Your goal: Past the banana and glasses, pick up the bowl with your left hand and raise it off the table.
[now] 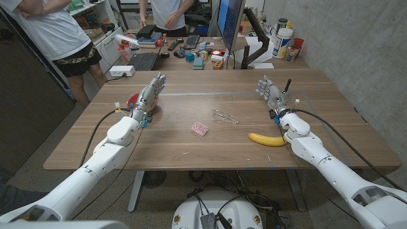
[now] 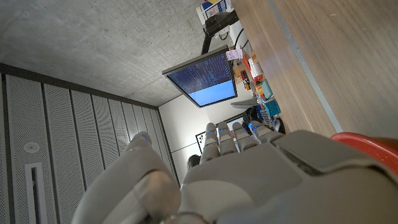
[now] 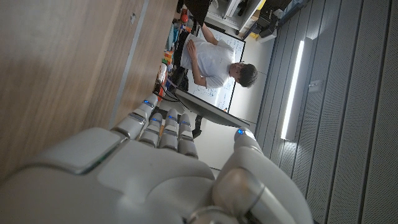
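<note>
Nothing of the lift is done, by my judgement: the red round bowl (image 1: 132, 102) sits on the brown wooden desk (image 1: 191, 149) at the left of the head view, and the robot's left hand (image 1: 151, 93) stands right beside it, fingers (image 1: 158, 81) stretched out straight and gripping nothing. From the left wrist view the bowl's red rim (image 2: 367, 142) shows just beside the back of that hand, but whether they touch I cannot tell. What is left looks like the whole grasp: getting the fingers around the rim, closing, and raising it. Moving right, a small pink patterned packet (image 1: 200, 129) lies near the desk's middle, then the thin wire-framed glasses (image 1: 225, 116), then the yellow curved banana (image 1: 266, 138) toward the lower right; all lie well apart from the bowl, so none seems to block the reach. At the right the right hand (image 1: 271, 93) waits with fingers apart, holding nothing. Behind the desk, people stand near a cluttered second table.
</note>
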{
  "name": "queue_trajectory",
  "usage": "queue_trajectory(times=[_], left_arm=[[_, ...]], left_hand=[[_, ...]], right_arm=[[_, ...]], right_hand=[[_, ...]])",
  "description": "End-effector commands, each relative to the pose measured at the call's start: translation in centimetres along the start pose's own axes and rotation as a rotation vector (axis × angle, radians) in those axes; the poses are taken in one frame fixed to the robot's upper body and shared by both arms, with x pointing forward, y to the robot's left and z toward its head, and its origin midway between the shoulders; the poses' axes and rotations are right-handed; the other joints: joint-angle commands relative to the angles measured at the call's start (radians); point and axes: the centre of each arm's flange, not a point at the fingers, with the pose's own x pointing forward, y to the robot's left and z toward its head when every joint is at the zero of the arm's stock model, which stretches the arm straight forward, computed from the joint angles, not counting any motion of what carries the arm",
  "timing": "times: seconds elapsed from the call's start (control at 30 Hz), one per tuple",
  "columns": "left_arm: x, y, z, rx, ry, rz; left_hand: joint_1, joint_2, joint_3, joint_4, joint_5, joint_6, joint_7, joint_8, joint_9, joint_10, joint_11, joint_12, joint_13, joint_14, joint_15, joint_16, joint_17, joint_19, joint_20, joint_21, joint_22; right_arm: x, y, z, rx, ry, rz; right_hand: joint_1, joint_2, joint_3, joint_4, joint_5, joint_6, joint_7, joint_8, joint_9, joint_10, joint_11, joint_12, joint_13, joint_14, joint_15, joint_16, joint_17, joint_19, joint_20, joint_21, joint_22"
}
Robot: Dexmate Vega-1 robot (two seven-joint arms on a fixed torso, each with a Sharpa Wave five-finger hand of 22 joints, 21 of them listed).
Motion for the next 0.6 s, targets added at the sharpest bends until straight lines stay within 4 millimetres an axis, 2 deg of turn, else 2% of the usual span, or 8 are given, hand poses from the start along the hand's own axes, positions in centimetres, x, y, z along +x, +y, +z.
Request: queue_trajectory(times=[0.03,0.6], left_arm=[[-0.9,0.4,0.6,0.015,-0.014,-0.001],[-2.0,0.8,1.3,0.058,-0.003,0.004]], left_hand=[[0.011,-0.003,0.0,-0.006,0.003,0.011,-0.001,0.003,0.002,0.004,-0.001,0.002,0.005,0.002,-0.001,0.005,0.003,-0.005,-0.047,0.0,0.001],[0.016,0.0,-0.001,-0.008,0.002,0.014,-0.001,0.003,0.002,0.008,-0.004,0.002,0.005,0.011,-0.003,0.007,0.003,-0.003,-0.044,0.0,0.001]], right_arm=[[0.1,0.2,0.2,-0.002,-0.003,0.004],[-0.1,-0.1,0.2,0.012,-0.016,-0.003]], right_hand=[[0.006,0.006,0.0,-0.002,0.001,0.007,0.0,0.005,0.004,0.01,-0.001,0.002,0.006,0.009,0.002,0.004,0.003,0.007,-0.01,0.007,0.003],[0.006,0.006,-0.002,-0.003,0.001,0.007,0.0,0.005,0.004,0.009,0.0,0.001,0.006,0.01,0.003,0.004,0.003,0.008,-0.01,0.007,0.003]])
